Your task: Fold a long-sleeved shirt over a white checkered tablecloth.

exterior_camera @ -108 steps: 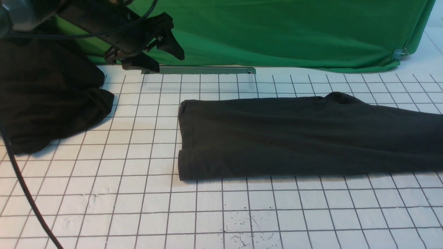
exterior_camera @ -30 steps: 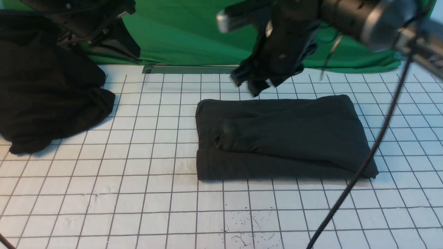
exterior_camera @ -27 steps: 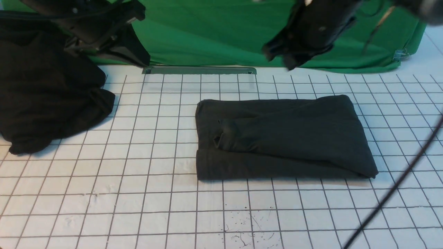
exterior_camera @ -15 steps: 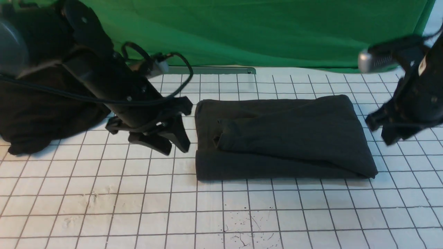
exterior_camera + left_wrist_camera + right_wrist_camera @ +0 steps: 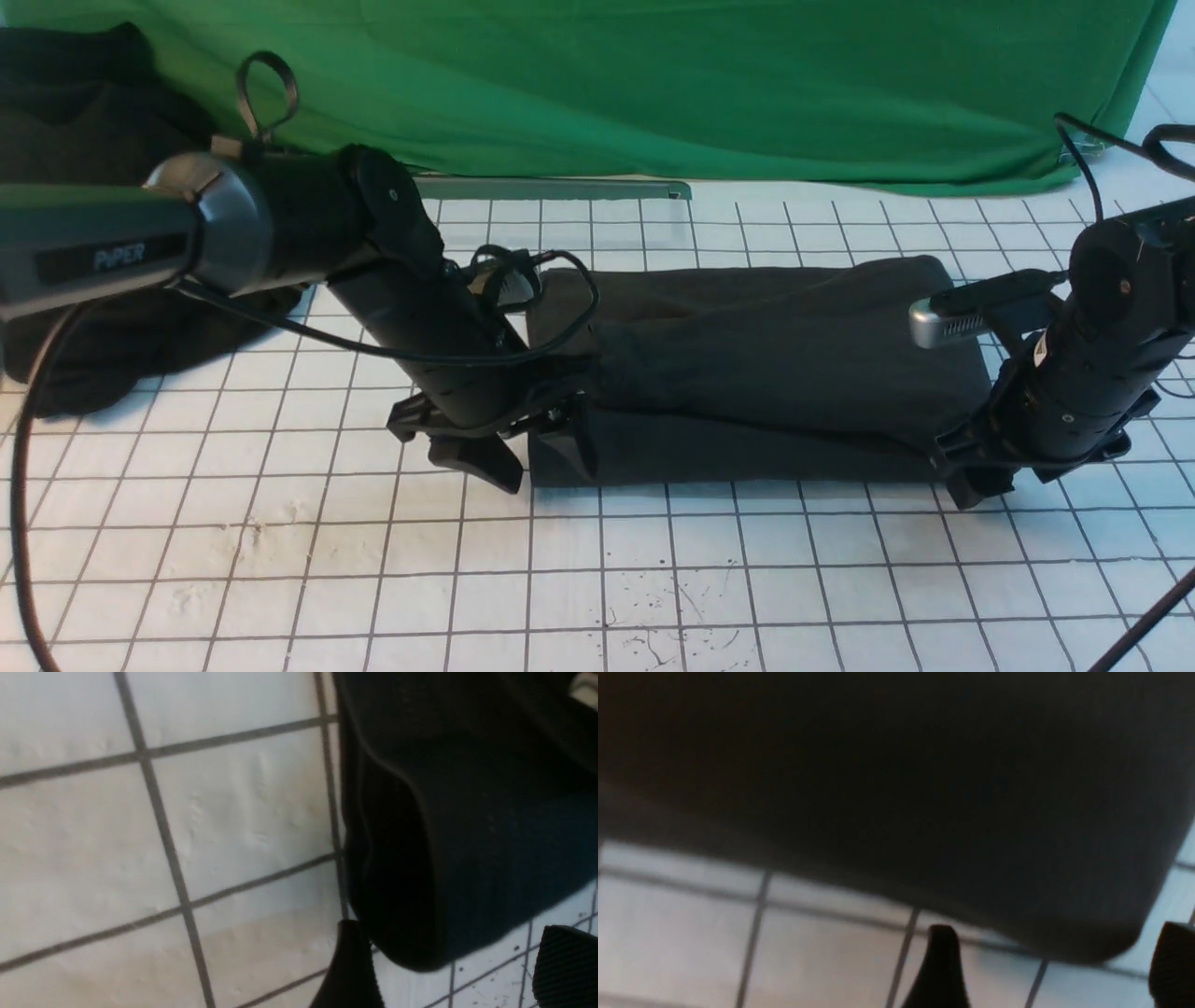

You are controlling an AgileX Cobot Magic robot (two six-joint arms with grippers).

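shirt [image 5: 775,373] — matt, thin cloth; tablecloth [image 5: 280,523] — scuffed, textured white cloth.

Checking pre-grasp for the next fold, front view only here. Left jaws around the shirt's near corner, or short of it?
Observer: Left wrist view: left gripper open, long-sleeved shirt corner sits between its fingertips, unpinched.
Operator: Right side?
Observer: Right wrist view: right gripper open, the shirt's other near corner between its fingertips, white checkered tablecloth visible past the corner.
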